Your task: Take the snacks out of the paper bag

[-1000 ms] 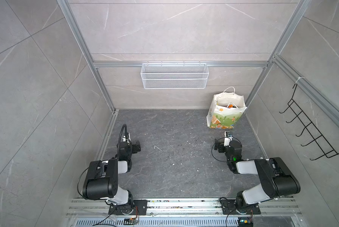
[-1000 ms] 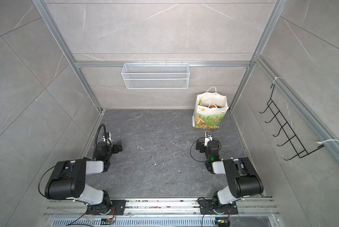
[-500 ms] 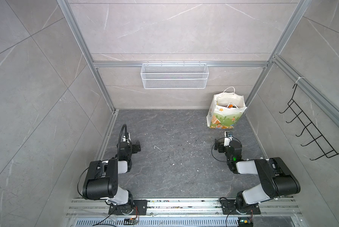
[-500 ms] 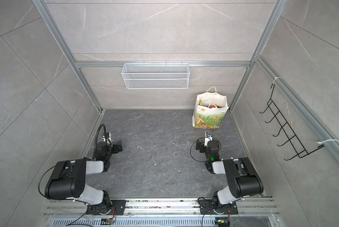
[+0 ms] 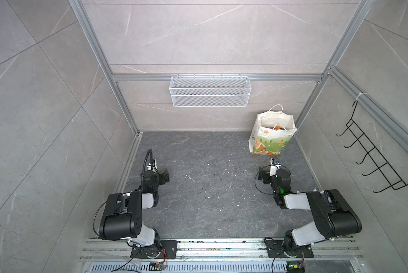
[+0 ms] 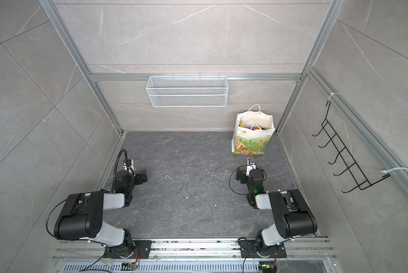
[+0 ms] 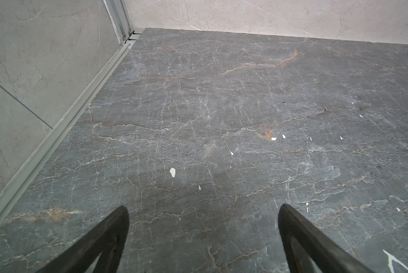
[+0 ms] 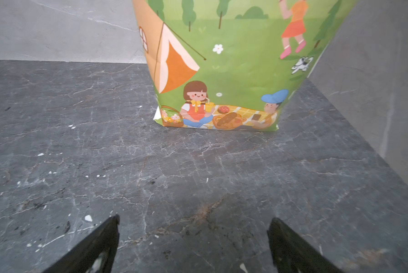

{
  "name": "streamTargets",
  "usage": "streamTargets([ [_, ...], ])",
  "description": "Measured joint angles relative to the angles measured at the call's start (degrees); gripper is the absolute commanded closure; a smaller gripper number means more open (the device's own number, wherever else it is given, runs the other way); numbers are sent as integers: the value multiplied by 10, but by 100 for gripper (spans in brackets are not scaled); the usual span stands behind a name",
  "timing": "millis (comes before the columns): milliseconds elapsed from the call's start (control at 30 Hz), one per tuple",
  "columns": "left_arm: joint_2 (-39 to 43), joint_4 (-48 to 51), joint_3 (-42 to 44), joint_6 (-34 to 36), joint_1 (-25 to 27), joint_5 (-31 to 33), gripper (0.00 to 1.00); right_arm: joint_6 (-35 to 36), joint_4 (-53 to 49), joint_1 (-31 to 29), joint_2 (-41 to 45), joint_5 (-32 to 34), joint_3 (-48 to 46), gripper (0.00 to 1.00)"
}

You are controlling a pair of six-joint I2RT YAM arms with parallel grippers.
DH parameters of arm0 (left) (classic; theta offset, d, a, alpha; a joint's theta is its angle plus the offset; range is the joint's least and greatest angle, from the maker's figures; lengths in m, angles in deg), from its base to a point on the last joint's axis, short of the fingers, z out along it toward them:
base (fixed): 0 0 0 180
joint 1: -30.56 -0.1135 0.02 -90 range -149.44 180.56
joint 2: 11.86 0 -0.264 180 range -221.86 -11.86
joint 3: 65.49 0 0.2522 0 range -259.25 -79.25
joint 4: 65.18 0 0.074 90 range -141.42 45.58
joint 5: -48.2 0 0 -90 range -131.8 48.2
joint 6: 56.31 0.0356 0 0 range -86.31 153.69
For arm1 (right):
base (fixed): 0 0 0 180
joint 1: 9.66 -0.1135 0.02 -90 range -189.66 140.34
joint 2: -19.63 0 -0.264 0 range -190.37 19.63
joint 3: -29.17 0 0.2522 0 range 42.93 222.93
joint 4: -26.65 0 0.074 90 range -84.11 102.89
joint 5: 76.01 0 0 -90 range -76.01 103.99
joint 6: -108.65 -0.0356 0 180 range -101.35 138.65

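Matt paper bag (image 8: 233,71) on veined stone floor (image 8: 174,177).

Floor (image 5: 210,193): dark grey stone-look slab, veined with pale and rust-coloured lines. Small white flecks (image 7: 172,172) are scattered over it. Back wall (image 5: 210,35), left wall (image 5: 32,118) and right wall (image 5: 387,47) are clad in large light grey marbled tiles. Aluminium frame posts (image 5: 102,63) are set at the back corners and joined by a crossbar (image 5: 146,77). A white wire-mesh basket (image 5: 209,94) is hung from the crossbar, near its middle. A black wire hook rack (image 5: 377,153) is mounted on the right wall. Light is even; shadows are soft.
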Motion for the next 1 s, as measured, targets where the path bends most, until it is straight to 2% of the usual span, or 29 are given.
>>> streamTargets([
  [100,49,42,3,9,31,34,5,-11,-59,-12,88,40,0,1],
  [200,175,92,8,9,77,58,8,-48,-151,-16,207,70,15,11],
  [267,253,106,3,-13,94,56,15,-76,-215,-16,261,76,46,17],
  [367,300,146,-49,-58,103,47,38,-115,-326,-9,273,73,132,27],
  [433,280,179,-116,-80,118,34,46,-139,-394,16,245,43,200,40],
  [500,239,205,-181,-97,146,19,57,-170,-429,49,218,5,236,49],
  [567,191,229,-242,-108,179,7,73,-205,-451,83,200,-33,244,54],
  [633,139,256,-297,-118,217,-6,77,-234,-473,117,182,-66,244,60],
  [700,87,280,-345,-125,253,-21,85,-260,-488,150,158,-95,244,64],
  [833,-7,319,-418,-134,303,-62,86,-286,-513,200,115,-129,259,65],
  [1000,-84,344,-462,-149,342,-106,90,-286,-530,251,37,-160,343,71],
])
